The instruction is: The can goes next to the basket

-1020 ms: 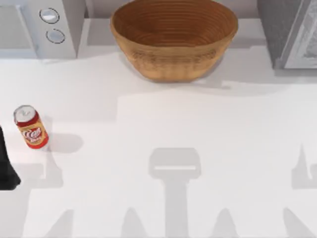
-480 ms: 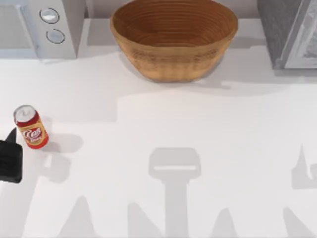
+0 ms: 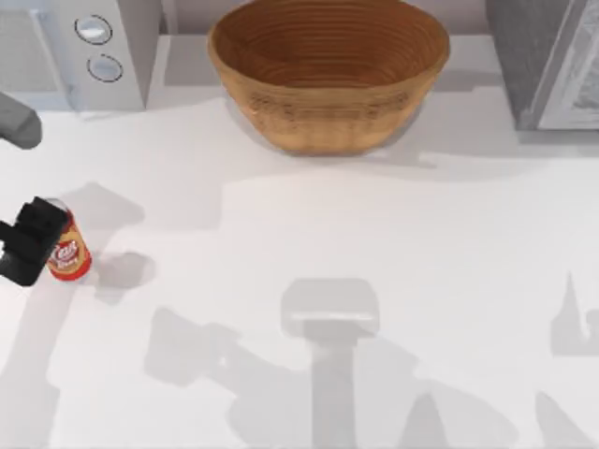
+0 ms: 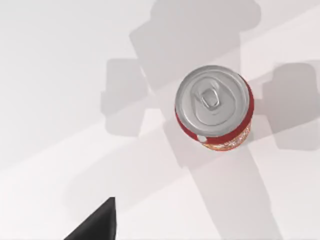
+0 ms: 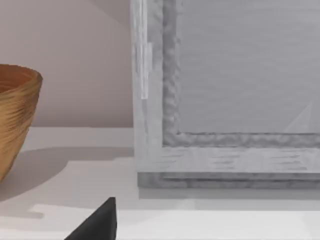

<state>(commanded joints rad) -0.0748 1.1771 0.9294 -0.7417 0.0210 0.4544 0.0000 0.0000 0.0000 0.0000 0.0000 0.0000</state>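
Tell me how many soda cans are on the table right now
1. The can stands upright near the table's left edge, with the left gripper right over it. The basket sits at the back; its inside that shows holds no can.

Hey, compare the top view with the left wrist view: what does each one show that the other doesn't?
Top view alone: the basket at the table's far edge, a white appliance with two knobs at far left, a grey cabinet at far right, and the left gripper over the can. Left wrist view alone: the can's silver lid with its pull tab, seen from straight above. Both share the upright can and the white table.
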